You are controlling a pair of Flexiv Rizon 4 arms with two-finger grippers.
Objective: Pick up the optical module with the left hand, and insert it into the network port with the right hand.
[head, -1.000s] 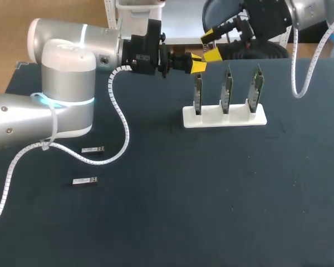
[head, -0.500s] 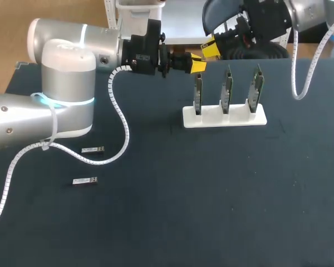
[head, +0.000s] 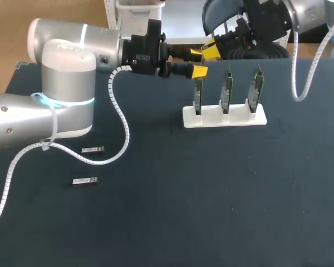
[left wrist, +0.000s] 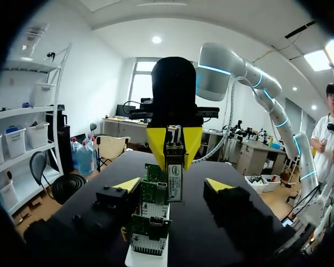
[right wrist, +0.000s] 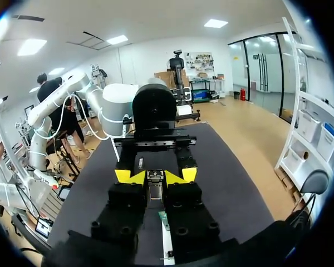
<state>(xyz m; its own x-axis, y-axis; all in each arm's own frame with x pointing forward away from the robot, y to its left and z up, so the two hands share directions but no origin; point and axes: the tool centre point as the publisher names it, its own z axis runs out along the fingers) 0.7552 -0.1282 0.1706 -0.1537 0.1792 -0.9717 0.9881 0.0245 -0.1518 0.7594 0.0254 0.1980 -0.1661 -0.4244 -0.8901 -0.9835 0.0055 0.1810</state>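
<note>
Above the far side of the bench (head: 211, 194), the module (left wrist: 175, 179) sits gripped in the right jaws, between the left jaws standing open, so the left arm (head: 67, 72) should draw clear before the right lines it squarely over a board (head: 198, 93) in the rack (head: 242, 118).

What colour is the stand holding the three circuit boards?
White; the stand shows best in the head view.

Silver arms (head: 61, 61) — black wrists (head: 145, 47), white spiral cables (head: 124, 125), yellow claw tips (head: 200, 70), cyan ring (head: 61, 102).
</note>
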